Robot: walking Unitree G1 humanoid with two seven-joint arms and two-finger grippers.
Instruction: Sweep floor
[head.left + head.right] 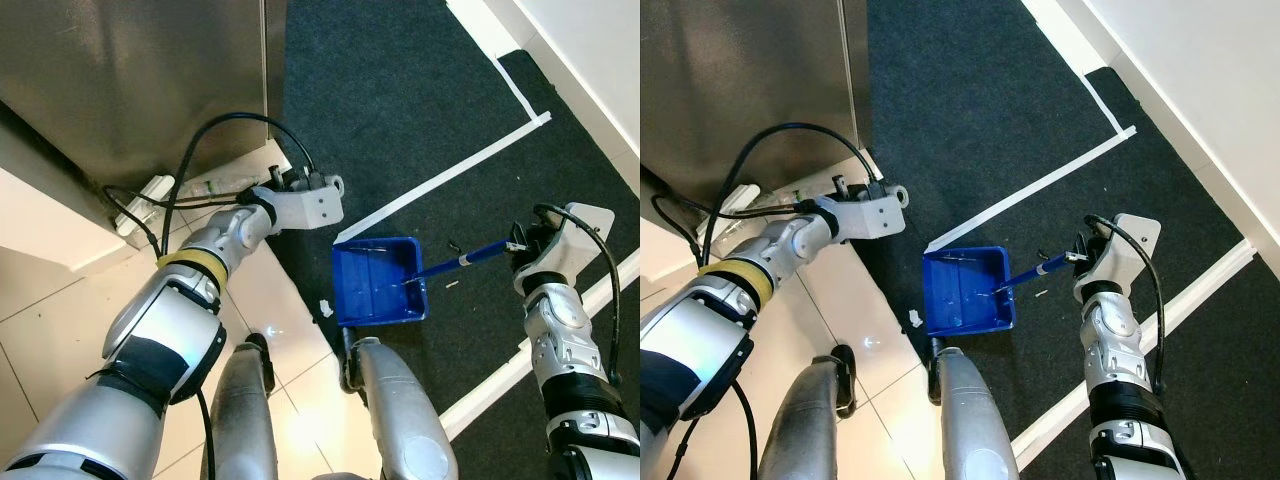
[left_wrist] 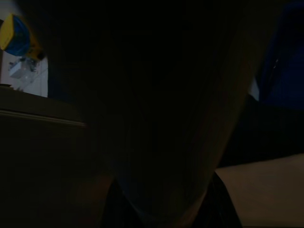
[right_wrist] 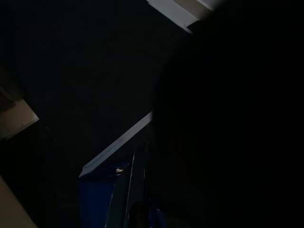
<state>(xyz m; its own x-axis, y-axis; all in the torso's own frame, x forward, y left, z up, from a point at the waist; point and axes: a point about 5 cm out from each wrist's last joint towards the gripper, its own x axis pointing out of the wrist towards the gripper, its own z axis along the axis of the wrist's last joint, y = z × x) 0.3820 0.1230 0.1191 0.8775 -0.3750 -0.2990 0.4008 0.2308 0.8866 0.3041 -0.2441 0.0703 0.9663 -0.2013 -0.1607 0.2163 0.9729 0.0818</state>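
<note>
A blue dustpan (image 1: 380,280) lies on the dark carpet (image 1: 400,100) just ahead of my legs, at the edge of the tiled floor. Its thin blue handle (image 1: 468,258) reaches out to the right. My right gripper (image 1: 520,246) is shut on the far end of that handle. The handle (image 3: 128,190) and the pan (image 3: 95,197) show dimly in the dark right wrist view. My left gripper (image 1: 310,205) hovers left of and beyond the pan, over the carpet's edge, with its fingers hidden under the wrist. A white scrap (image 1: 325,307) lies on the carpet beside the pan.
A stainless steel cabinet (image 1: 130,80) stands at the left, with clear plastic items at its foot. White tape lines (image 1: 450,170) cross the carpet. Small bits of debris (image 1: 452,285) lie right of the pan. A white wall base (image 1: 580,60) runs along the right.
</note>
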